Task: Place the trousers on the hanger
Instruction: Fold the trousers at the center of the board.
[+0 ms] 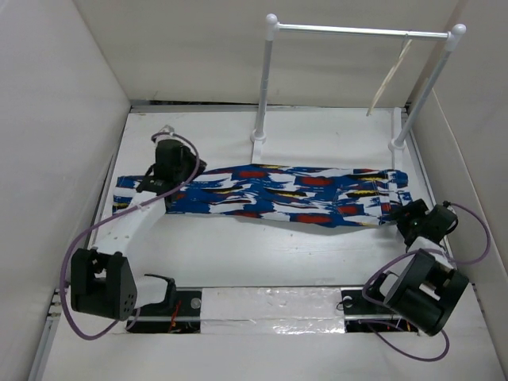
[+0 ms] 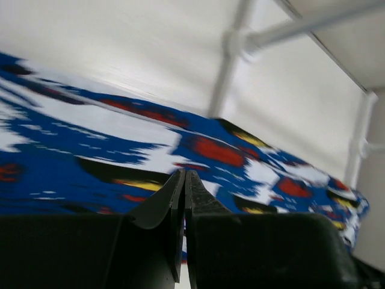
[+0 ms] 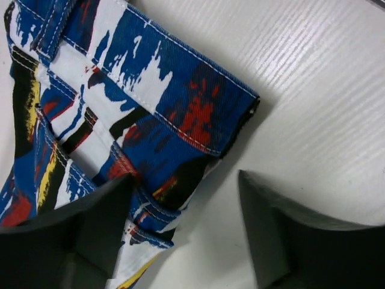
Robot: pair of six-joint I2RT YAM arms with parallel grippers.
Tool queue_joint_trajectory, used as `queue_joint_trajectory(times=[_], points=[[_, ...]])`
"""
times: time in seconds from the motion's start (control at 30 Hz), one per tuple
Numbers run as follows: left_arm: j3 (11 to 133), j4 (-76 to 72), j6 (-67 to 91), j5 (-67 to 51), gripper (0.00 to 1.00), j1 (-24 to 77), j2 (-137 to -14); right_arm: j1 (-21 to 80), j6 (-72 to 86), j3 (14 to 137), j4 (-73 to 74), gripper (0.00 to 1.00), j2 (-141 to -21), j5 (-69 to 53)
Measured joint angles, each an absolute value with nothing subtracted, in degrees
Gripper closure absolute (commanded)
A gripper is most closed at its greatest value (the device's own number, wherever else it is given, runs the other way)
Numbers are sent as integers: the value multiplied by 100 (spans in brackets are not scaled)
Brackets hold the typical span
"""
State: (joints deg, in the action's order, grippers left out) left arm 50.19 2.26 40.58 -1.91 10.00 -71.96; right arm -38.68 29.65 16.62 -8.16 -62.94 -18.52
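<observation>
The blue trousers [image 1: 278, 193] with white, red, black and yellow splashes lie flat across the table, legs to the left and waist to the right. The pale hanger [image 1: 390, 79] hangs from the rail at the back right, apart from both grippers. My left gripper [image 1: 197, 168] is shut over the leg part, and in the left wrist view [image 2: 184, 174] nothing shows between its jaws, with the trousers [image 2: 210, 147] just beyond. My right gripper [image 1: 398, 213] is open at the waist end. In the right wrist view [image 3: 185, 177] the waistband corner [image 3: 180, 138] lies between its jaws.
A white two-post rack with a metal rail [image 1: 357, 30] stands at the back of the table, its feet just behind the trousers. White walls close in the table on the left, back and right. Purple cables loop beside both arms.
</observation>
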Motion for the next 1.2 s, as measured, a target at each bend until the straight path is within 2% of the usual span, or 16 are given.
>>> queue_joint_trajectory(times=[0.03,0.17,0.2,0.3,0.43,0.57,0.67,0.83,1.2], points=[[5000,95,4058,-202,100,1282,-7126,-3872,2998,1667,-917,41,-6416,-1894],[4718,-421,4053,-139,100,2305,-6845,-3872,3133,1584,-1356,95,-6536,-2032],[4637,-504,4047,-49,100,2528,-6820,-3874,3168,1503,-1459,100,-6440,-2064],[4449,-652,4007,301,100,3142,-6882,-3894,3240,1258,-1516,100,-5769,-2115],[4313,-816,3955,819,100,3719,-7225,-3854,3105,1229,-1100,100,-4152,-2408],[4163,-952,3948,1262,100,4128,-7498,-3686,2744,1544,-248,100,-2602,-2875],[4040,-1085,3972,1533,100,4429,-7603,-3336,2491,1957,399,100,-1931,-3153],[4007,-1243,4088,1959,100,5063,-7859,-2589,2327,2495,1048,100,-1667,-3409],[4023,-1601,4453,2383,100,5669,-9159,-2010,1966,4182,1870,100,-2493,-3570]])
